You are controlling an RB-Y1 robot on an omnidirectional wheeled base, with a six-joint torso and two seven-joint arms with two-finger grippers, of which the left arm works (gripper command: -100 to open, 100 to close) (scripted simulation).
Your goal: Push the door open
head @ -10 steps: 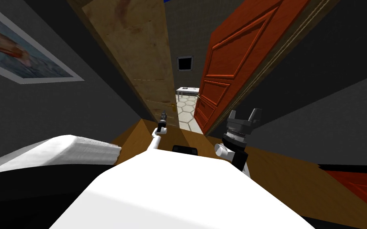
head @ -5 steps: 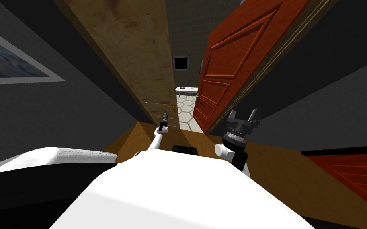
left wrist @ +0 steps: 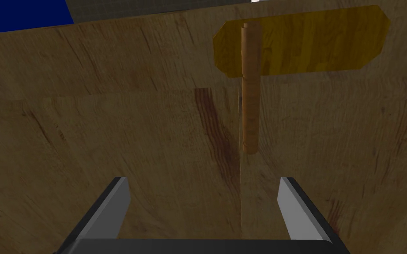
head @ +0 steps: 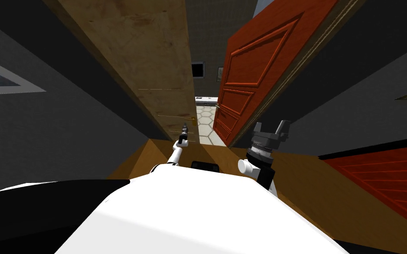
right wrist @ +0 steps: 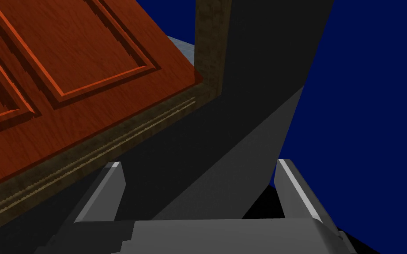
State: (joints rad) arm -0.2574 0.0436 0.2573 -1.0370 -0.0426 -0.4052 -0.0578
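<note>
1. The pale wooden door stands ahead on my left, ajar. A narrow gap beside its free edge shows a hexagon-tiled floor beyond.
2. My left jaws are wide open and hold nothing. Their fingers point straight at the door's wooden face, close to it, but I cannot tell whether they touch.
3. A lever handle runs from a yellow plate toward the left jaws and ends just ahead of the fingertips, in line with the space between them.
4. My right jaws are open and empty too, raised at my right side. They face a red panelled door swung open, its brown frame and a dark grey wall.
</note>
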